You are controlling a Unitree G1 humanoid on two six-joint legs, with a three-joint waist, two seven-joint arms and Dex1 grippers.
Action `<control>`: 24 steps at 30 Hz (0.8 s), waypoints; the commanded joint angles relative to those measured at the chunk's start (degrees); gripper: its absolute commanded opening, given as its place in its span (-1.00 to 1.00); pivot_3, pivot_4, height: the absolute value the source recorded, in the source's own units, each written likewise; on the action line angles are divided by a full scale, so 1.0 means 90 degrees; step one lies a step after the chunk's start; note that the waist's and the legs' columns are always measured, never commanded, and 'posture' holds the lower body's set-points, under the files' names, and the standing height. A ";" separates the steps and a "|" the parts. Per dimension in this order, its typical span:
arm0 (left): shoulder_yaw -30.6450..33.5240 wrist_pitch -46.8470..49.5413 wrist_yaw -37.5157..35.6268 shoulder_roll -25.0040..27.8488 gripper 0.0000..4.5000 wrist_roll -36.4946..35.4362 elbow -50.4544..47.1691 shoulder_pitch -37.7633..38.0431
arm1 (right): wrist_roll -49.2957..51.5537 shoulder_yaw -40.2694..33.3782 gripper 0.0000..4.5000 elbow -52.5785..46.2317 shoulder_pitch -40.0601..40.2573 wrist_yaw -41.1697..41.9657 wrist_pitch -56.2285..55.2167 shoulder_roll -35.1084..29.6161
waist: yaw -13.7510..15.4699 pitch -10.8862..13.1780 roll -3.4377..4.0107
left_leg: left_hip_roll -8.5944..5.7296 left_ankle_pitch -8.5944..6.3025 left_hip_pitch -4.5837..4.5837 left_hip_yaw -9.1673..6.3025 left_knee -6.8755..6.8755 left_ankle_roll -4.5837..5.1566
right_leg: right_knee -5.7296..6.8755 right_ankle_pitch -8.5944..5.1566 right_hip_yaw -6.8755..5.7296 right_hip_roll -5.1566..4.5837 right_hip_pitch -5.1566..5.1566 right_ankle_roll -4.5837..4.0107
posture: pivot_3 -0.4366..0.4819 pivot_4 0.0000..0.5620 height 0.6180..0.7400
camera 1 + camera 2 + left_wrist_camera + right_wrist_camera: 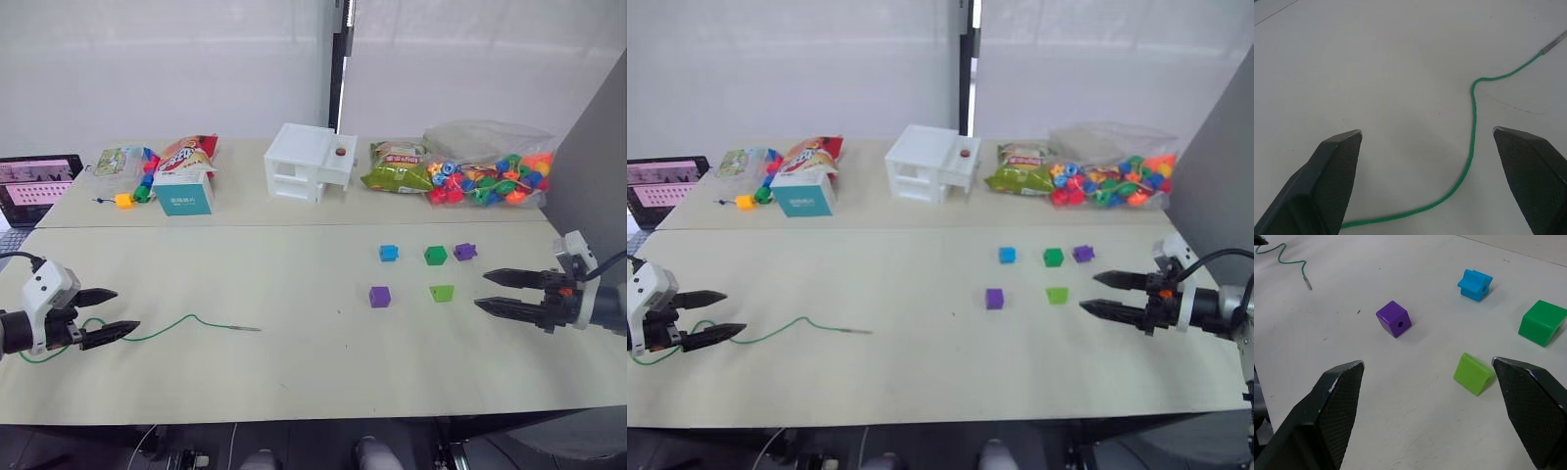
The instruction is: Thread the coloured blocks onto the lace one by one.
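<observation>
Nearest the robot, down at the front of the pale surface (294,382), both end effectors hang low with fingers spread wide and nothing held. The left end effector (110,314) sits at the near left, and the lace (186,319) runs right between its open fingers, as the left wrist view shows, the green cord (1472,132) curving across the surface there without touching either finger. From that point the lace snakes rightward and ends in its thin dark tip (245,329), lying flat and pointing toward the middle of the surface. Over on the near right, the right end effector (490,293) is just as wide open, facing the coloured blocks.

A little farther out lie two of them, one purple block (380,297) and, to its right, the light green block (442,293), a gap between them. The light green block is just beside the right end effector's fingertips. Behind these comes a row of three: the blue block (389,254), the dark green block (435,256) and the second purple block (464,252), all apart.

At the far side, beyond a seam, stand a teal box (184,192), a white toy house (310,163), snack packets and a clear bag of beads (495,176).
</observation>
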 commanded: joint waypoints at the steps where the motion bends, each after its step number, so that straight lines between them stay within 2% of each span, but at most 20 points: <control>1: 0.0114 0.0126 -0.0065 0.0085 1.00 -0.0157 -0.0089 -0.0095 | 0.0204 -0.0125 0.97 -0.0416 -0.0108 0.0054 0.0111 -0.0043 | 0.0001 0.0000 0.0000 | 0.0000 0.0000 0.0000 0.0000 0.0000 0.0000 | 0.0000 0.0000 0.0000 0.0000 0.0000 0.0000 | -0.05 -0.47 1.00; 7: 0.0311 0.0967 -0.0142 0.0046 1.00 -0.0582 -0.1197 0.0377 | 0.0894 0.0339 0.97 -0.1657 -0.0892 -0.0119 0.1176 0.0330 | -0.0051 0.0004 0.0006 | 0.0005 0.0000 0.0001 -0.0002 0.0000 0.0000 | 0.0005 0.0000 0.0000 0.0004 -0.0002 0.0000 | -0.05 -0.47 1.00; 11: 0.0336 0.0955 0.0292 -0.0038 1.00 -0.0391 -0.1936 0.0758 | 0.0826 0.0830 0.97 -0.2270 -0.1226 -0.0337 0.1352 0.0565 | -0.0004 0.0004 0.0006 | 0.0006 0.0000 -0.0003 -0.0006 -0.0003 0.0000 | -0.0003 0.0000 -0.0001 0.0003 -0.0004 0.0000 | -0.05 -0.47 1.00; 16: 0.0154 0.0622 0.0351 -0.0233 1.00 -0.0305 -0.2902 0.1199 | 0.0505 0.1764 0.97 -0.2920 -0.1760 -0.0722 0.1306 0.1169 | 0.0025 0.0004 0.0005 | 0.0004 0.0000 -0.0010 -0.0005 -0.0003 -0.0001 | -0.0005 0.0000 -0.0001 -0.0002 -0.0013 -0.0001 | -0.05 -0.47 1.00; 19: 0.0027 0.0492 0.0273 -0.0305 1.00 -0.0334 -0.3115 0.1116 | 0.0437 0.2045 0.97 -0.3133 -0.1820 -0.0730 0.1327 0.1278 | 0.0076 0.0004 0.0005 | 0.0000 0.0001 -0.0021 -0.0008 -0.0003 -0.0003 | -0.0004 0.0001 -0.0003 -0.0006 -0.0025 -0.0001 | -0.05 -0.47 1.00; 24: -0.0628 0.0557 -0.0075 -0.0405 1.00 -0.0468 -0.3201 0.0422 | 0.0487 0.2348 0.97 -0.3599 -0.1706 -0.0952 0.1522 0.1432 | 0.0126 0.0004 0.0005 | -0.0002 0.0001 -0.0021 -0.0006 -0.0003 -0.0003 | -0.0004 0.0001 -0.0003 -0.0008 -0.0024 -0.0001 | -0.05 -0.47 1.00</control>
